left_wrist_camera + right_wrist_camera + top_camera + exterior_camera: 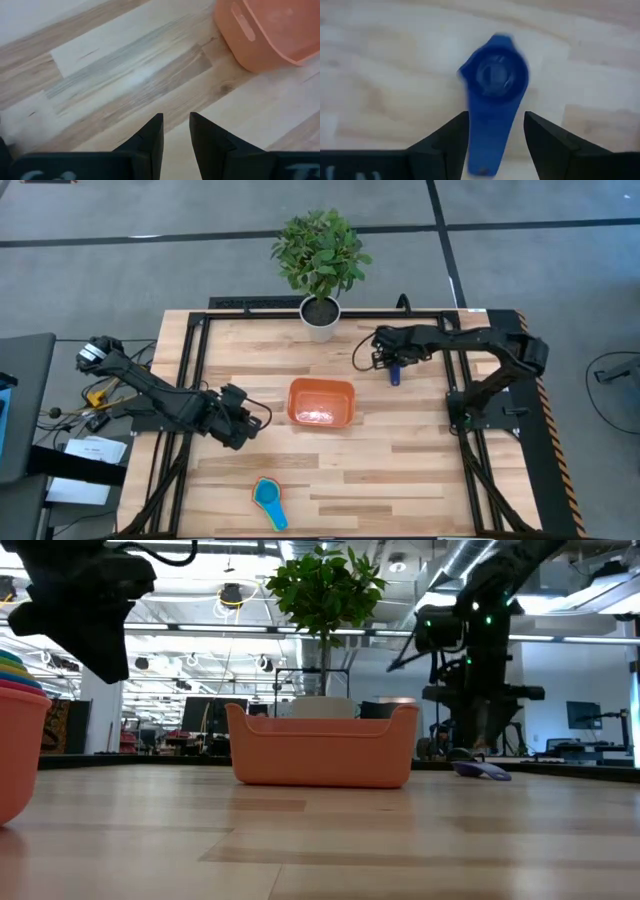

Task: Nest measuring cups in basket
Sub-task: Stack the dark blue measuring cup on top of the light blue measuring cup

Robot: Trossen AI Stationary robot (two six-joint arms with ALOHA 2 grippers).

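Note:
The orange basket stands at the table's middle, its side wall showing in the low view. A blue measuring cup lies on the wood toward the far right, bowl down in the low view. My right gripper hovers open above it, a finger on either side of its handle, not touching it. A stack of nested cups with a light blue one on top sits near the near edge. My left gripper, narrowly open and empty, hangs left of the basket.
A white plant pot with a leafy plant stands at the far edge behind the basket. Bare wood lies between the basket and the cup stack and along the table's right half. A black frame rail runs round the table.

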